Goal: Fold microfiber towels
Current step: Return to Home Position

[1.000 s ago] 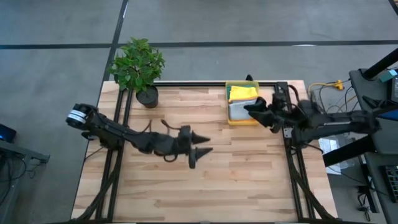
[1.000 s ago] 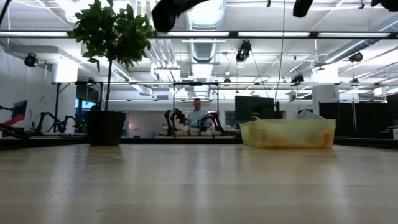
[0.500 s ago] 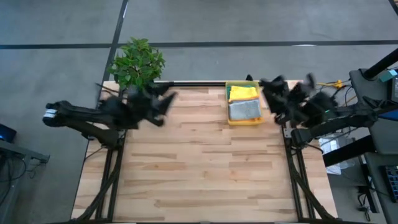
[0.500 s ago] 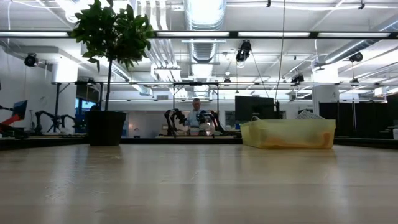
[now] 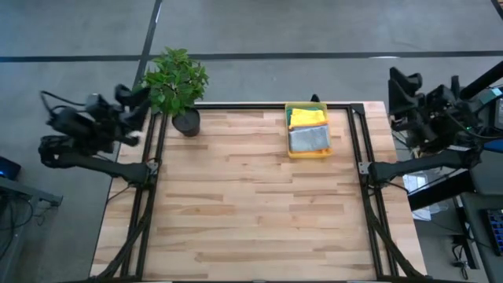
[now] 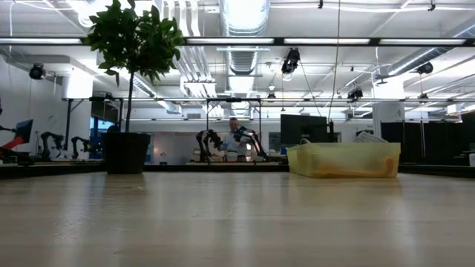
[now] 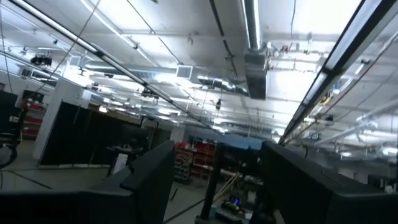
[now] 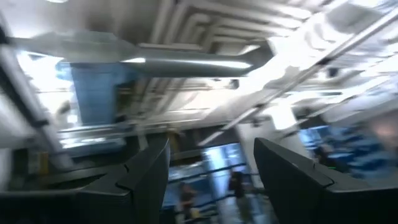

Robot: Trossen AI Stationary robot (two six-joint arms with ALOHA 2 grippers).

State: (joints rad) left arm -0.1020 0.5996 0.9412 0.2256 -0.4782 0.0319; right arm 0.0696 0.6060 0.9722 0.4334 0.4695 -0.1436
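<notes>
Several microfiber towels lie folded in the yellow bin (image 5: 288,130) at the table's far right, among them a yellow towel (image 5: 308,116) at the far end and a light grey towel (image 5: 309,139) at the near end. In the low view the bin (image 6: 344,159) stands on the tabletop. My left gripper (image 5: 132,101) is drawn back beyond the table's left edge, beside the plant. My right gripper (image 5: 402,85) is drawn back beyond the right edge. Both point up toward the ceiling, open, with nothing between the fingers, as the left gripper (image 7: 217,149) and the right gripper (image 8: 211,146) show in their wrist views.
A potted plant (image 5: 174,82) stands at the table's far left corner, close to my left arm. Black frame rails (image 5: 361,165) run along the table's left, right and far edges. Beyond the table a person (image 6: 236,137) sits at a far workbench.
My left gripper has left the table's middle, gone up and past the left edge, and tipped upward. My right gripper has left the bin's side, risen past the right edge, and tipped upward too. The towels have stayed in the bin.
</notes>
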